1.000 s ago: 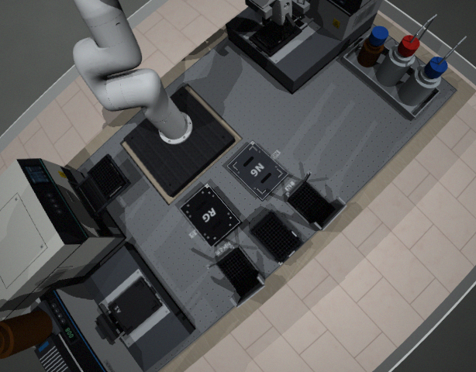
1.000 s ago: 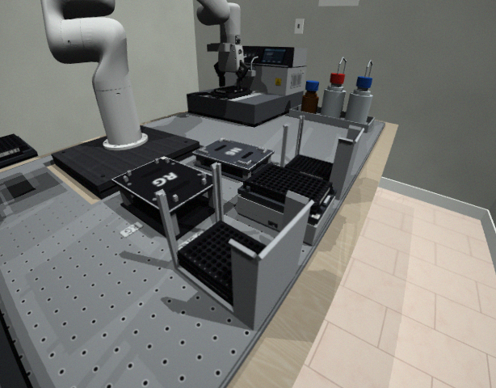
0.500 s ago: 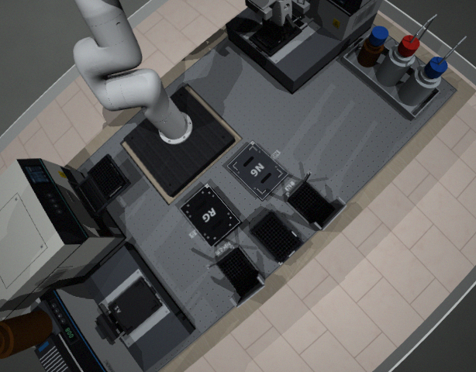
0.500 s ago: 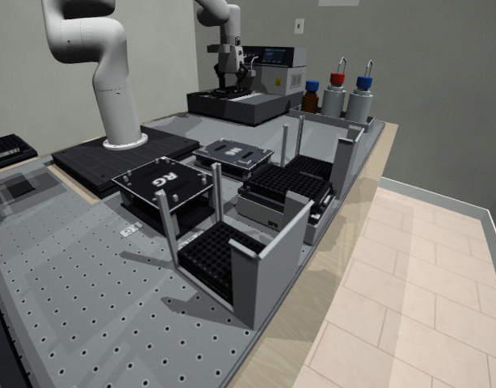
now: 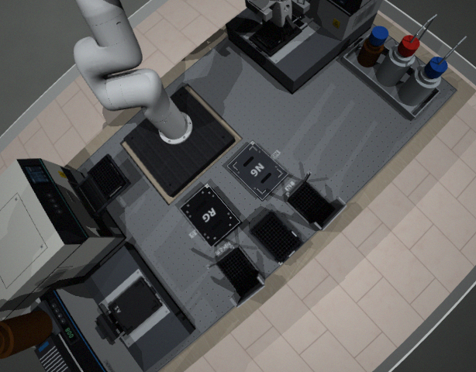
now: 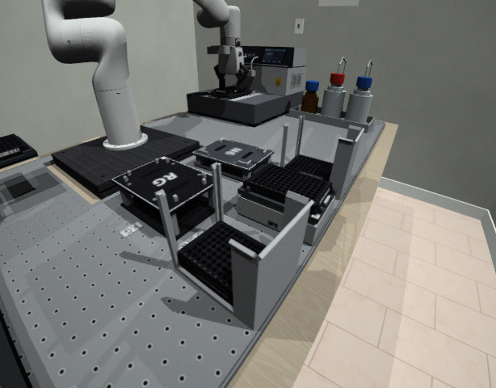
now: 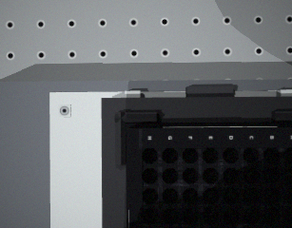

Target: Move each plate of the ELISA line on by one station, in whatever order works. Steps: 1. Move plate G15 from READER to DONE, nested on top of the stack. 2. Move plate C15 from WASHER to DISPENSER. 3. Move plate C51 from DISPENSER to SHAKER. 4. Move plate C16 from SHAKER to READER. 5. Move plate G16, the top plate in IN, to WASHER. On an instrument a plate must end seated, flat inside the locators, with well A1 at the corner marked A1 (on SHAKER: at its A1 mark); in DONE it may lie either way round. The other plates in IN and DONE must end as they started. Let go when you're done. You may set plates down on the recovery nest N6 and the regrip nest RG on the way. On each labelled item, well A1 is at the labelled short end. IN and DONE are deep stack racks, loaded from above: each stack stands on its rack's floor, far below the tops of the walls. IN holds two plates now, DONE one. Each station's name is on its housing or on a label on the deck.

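Note:
My gripper (image 5: pixel 280 22) (image 6: pixel 230 83) is open and hangs low over a black well plate (image 5: pixel 270 39) (image 6: pixel 224 92) (image 7: pixel 207 180) that lies in the nest of the far instrument by the bottles. The wrist view shows that plate's corner close below, flat inside dark locators; my fingers are out of that view. A second plate (image 5: pixel 275 235) (image 6: pixel 283 180) sits on the low unit between the two racks. Each rack holds plates (image 5: pixel 310 203) (image 5: pixel 239 269) (image 6: pixel 311 166) (image 6: pixel 208 255). Another plate (image 5: pixel 106 176) (image 6: pixel 6 144) lies on the tray of the big box instrument at the left.
Nest N6 (image 5: pixel 240 163) (image 6: pixel 233 152) and nest RG (image 5: pixel 194 208) (image 6: pixel 165 179) hold nothing. The near-left instrument's nest (image 5: pixel 134 308), marked A1, looks bare. Three bottles (image 5: pixel 406 67) (image 6: pixel 336 100) stand right of the far instrument. The arm's base (image 5: pixel 174 132) stands on a black plinth.

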Robot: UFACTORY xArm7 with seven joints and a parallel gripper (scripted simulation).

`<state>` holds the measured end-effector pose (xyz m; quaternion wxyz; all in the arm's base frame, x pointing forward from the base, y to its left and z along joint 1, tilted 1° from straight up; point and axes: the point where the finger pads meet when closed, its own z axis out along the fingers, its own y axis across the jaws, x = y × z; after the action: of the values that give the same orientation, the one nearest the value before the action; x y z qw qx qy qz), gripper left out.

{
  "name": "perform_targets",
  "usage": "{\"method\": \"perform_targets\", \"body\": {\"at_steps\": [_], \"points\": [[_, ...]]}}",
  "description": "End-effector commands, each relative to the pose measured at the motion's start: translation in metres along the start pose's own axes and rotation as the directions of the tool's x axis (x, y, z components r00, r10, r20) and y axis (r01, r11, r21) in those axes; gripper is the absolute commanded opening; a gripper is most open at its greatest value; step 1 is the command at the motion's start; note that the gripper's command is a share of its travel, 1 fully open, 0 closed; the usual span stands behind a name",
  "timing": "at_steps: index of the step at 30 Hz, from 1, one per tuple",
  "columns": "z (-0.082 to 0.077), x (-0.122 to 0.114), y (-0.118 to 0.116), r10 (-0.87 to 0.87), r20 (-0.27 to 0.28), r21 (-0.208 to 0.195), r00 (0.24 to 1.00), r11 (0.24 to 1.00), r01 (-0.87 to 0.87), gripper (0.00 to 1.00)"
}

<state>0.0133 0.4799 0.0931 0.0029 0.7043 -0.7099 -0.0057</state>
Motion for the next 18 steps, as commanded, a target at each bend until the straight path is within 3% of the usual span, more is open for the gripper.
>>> {"method": "perform_targets", "body": {"at_steps": [1, 12, 13, 18], "points": [[-0.0013, -0.0016, -0.0002, 0.0, 0.005, 0.0, 1.0, 1.0, 0.0, 1.0], [-0.0014, -0.0017, -0.0002, 0.0, 0.005, 0.0, 1.0, 1.0, 0.0, 1.0], [-0.0014, -0.0017, -0.0002, 0.0, 0.005, 0.0, 1.0, 1.0, 0.0, 0.0], [-0.0014, -0.0017, -0.0002, 0.0, 0.005, 0.0, 1.0, 1.0, 0.0, 0.0]]}}
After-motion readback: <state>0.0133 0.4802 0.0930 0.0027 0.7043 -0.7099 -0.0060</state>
